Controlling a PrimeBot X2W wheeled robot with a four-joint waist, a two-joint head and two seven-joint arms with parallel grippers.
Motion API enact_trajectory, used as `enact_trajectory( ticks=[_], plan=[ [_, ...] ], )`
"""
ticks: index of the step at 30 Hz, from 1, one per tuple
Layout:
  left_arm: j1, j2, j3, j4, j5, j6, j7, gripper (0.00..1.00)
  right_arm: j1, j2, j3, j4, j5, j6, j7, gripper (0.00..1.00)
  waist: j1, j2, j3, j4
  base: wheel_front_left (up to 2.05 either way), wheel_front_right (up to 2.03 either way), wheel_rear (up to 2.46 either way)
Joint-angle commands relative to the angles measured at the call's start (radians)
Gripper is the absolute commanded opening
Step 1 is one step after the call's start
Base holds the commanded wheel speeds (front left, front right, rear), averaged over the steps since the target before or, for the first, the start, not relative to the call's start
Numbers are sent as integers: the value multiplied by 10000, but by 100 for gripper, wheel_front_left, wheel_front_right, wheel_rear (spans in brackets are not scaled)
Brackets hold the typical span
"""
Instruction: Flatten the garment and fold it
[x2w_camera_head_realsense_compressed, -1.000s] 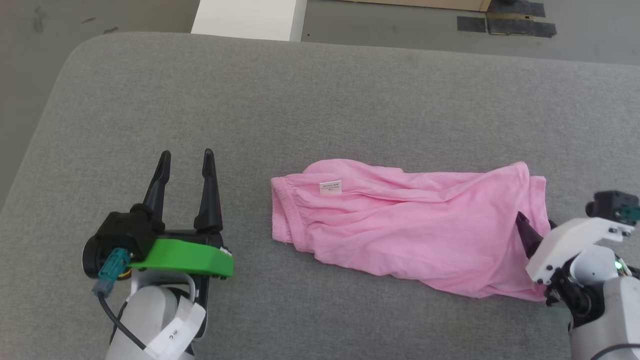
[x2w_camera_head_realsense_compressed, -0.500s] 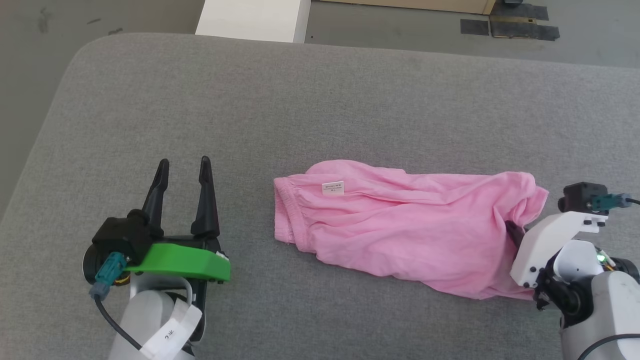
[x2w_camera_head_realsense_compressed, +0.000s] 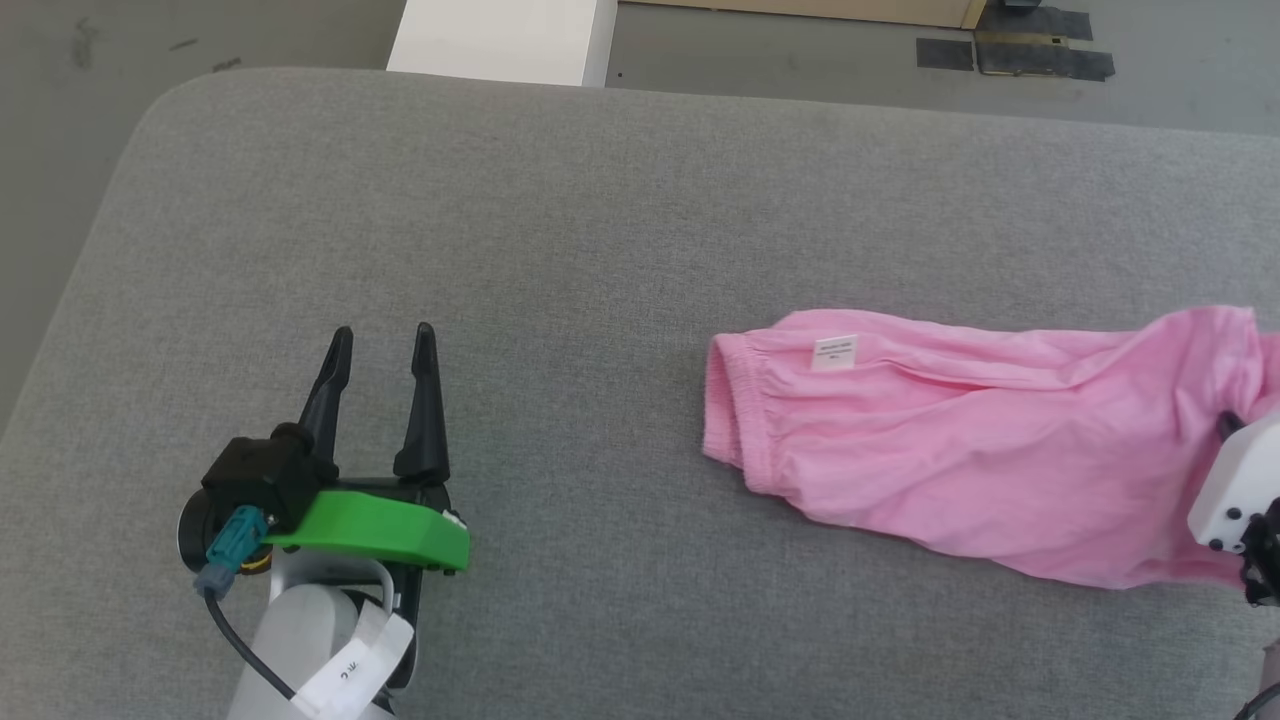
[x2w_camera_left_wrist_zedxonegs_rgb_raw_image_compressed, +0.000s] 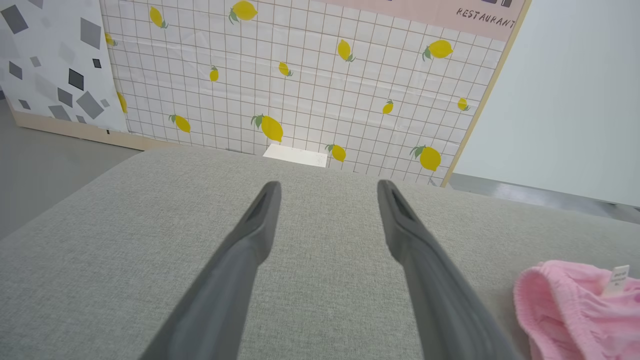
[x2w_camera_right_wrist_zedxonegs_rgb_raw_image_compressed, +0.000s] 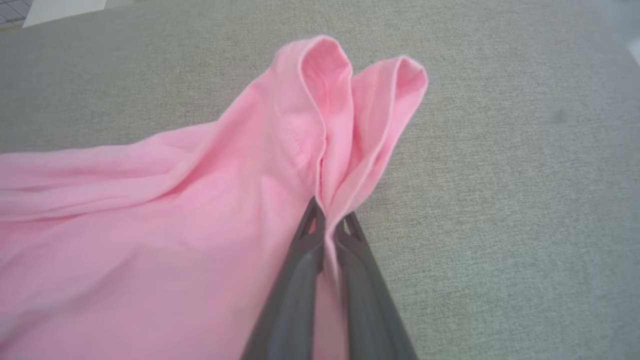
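Grey woven fabric covers the counter (x2w_camera_head_realsense_compressed: 600, 200), whose far left corner is rounded; beyond its far edge lie a grey floor (x2w_camera_head_realsense_compressed: 250, 30) with dark tape patches (x2w_camera_head_realsense_compressed: 1010, 50) and a white block (x2w_camera_head_realsense_compressed: 500, 40), and the left wrist view shows a gridded wall printed with lemons (x2w_camera_left_wrist_zedxonegs_rgb_raw_image_compressed: 300, 75) behind that block. On the right half of the counter lies the garment (x2w_camera_head_realsense_compressed: 980, 450), light pink and wrinkled, stretched lengthwise from about the middle toward the right edge of the head view. Its gathered, elastic-looking end points to the left, and a small white label (x2w_camera_head_realsense_compressed: 834, 352) sits near that end on the side closer to the far edge. The right end effector (x2w_camera_right_wrist_zedxonegs_rgb_raw_image_compressed: 327, 220) has its two dark fingers pressed together on the garment's opposite end, with cloth pinched between them; just past the fingertips two hemmed folds stand up off the counter, while the rest trails away flat. The left end effector (x2w_camera_head_realsense_compressed: 384, 333) is spread, its fingers parted with nothing between them, above bare counter on the near left side and well apart from the garment, whose gathered end shows at the lower right of the left wrist view.
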Motion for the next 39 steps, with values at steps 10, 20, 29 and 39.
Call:
enact_trajectory(
  ticks=[10,20,29,39],
  plan=[
    [41,-52,-74,170,-27,-79,-36,100,265,58,2378,-2556,720,-13,1753,0,0,0,-137,112,0,0,0],
    [-55,-54,-211,204,-147,-68,-36,100,-235,-661,5990,-3616,1394,-13,3382,0,0,0,15,418,0,0,0],
    [-277,-54,-496,146,-362,25,-36,100,-1487,-743,7652,-981,1245,-13,2904,0,0,0,441,794,0,0,0],
    [-351,-54,-628,134,-471,134,-36,100,-2284,-642,8440,1145,1666,-13,1973,100,0,0,655,957,0,0,0]
  ],
)
